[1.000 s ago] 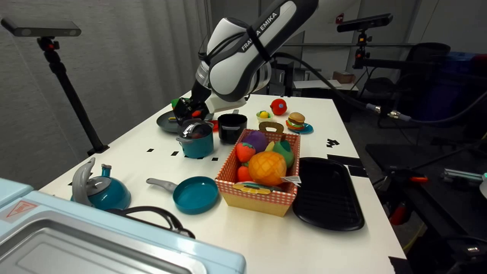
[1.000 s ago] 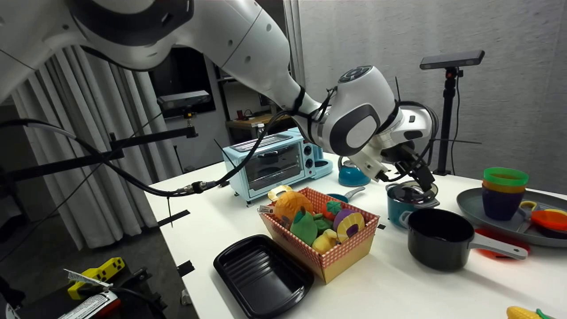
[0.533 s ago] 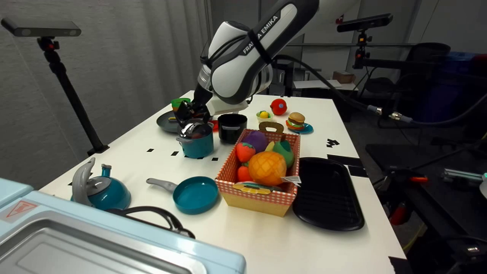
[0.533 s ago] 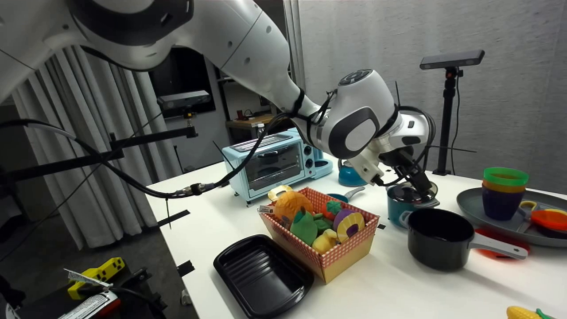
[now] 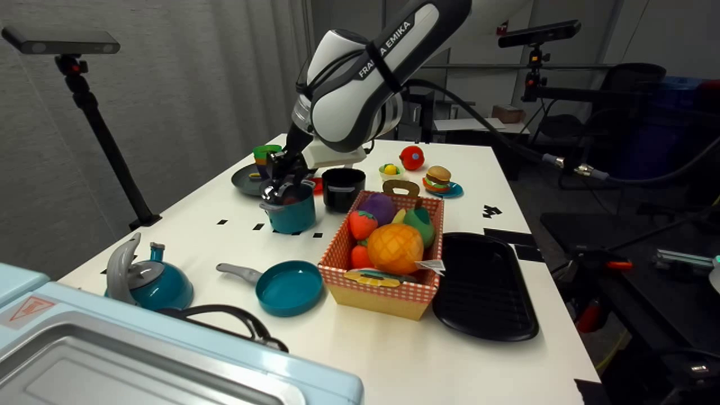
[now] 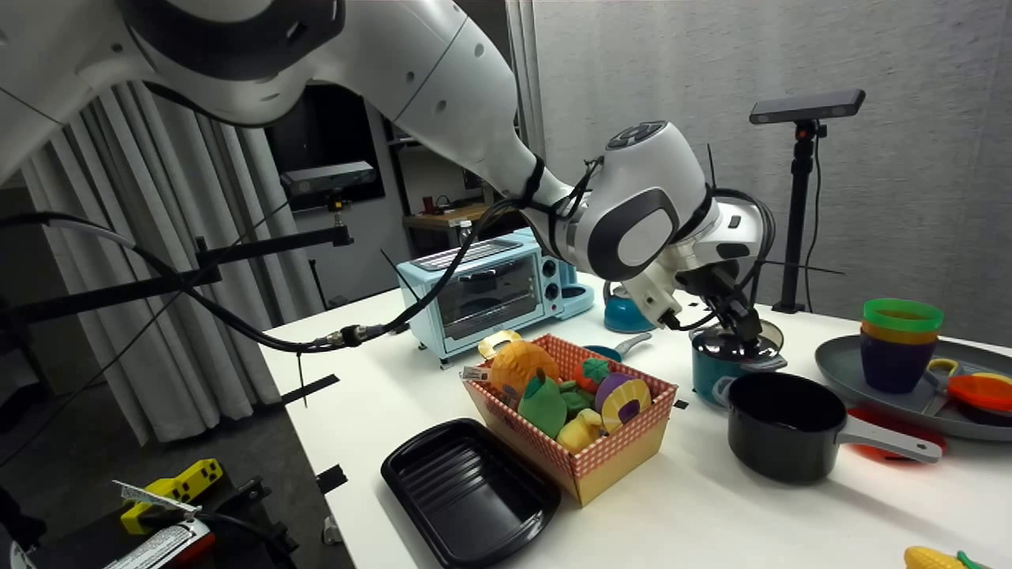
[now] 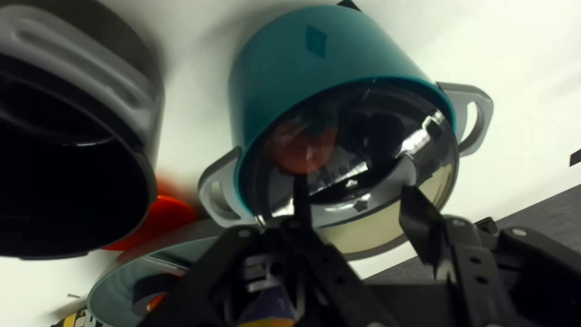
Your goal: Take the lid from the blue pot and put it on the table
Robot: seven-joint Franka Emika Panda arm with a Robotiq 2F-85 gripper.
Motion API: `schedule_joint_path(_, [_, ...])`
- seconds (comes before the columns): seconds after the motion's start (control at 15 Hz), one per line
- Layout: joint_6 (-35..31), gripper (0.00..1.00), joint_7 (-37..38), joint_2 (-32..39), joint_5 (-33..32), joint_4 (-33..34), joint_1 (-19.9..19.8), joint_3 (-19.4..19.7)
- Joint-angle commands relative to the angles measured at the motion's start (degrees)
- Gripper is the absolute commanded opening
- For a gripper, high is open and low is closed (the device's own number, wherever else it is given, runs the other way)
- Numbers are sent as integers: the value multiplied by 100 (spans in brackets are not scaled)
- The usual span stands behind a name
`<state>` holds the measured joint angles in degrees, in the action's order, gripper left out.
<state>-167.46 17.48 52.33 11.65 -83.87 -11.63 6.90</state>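
Observation:
The blue pot [image 5: 292, 219] stands upright on the white table [image 5: 478, 371]; it also shows in an exterior view [image 6: 708, 383] and the wrist view [image 7: 281, 63]. The lid [image 7: 390, 122], round and glossy with a grey handle [image 7: 386, 186], rests on the pot. A cream band shows along one side of the rim. My gripper [image 7: 354, 195] is right at the lid from above, its fingers apart, one on each side of the handle. Whether they touch the handle I cannot tell. In both exterior views the gripper [image 5: 286, 183] [image 6: 743, 324] partly hides the lid.
A black saucepan [image 6: 783, 450] stands close beside the pot. A grey plate [image 6: 838, 371] with stacked cups [image 6: 897, 356] lies behind. A basket of toy food [image 5: 377, 309], a teal frying pan [image 5: 289, 287], a blue kettle [image 5: 163, 287] and a black tray [image 5: 484, 292] are nearby.
My gripper has come down onto the lid and shifted slightly in the exterior views. The lid seems to have shifted a little on the pot. The other objects have not moved.

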Motion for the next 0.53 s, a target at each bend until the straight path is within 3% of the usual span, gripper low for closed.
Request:
schedule_joint_path(0.0, [190,23,158,44,98,154,104,155])
schedule_joint_path(0.2, [194,0,231,51,106,202,113,181])
schedule_joint_path(0.47, [190,0,293,56,105,230,121,192])
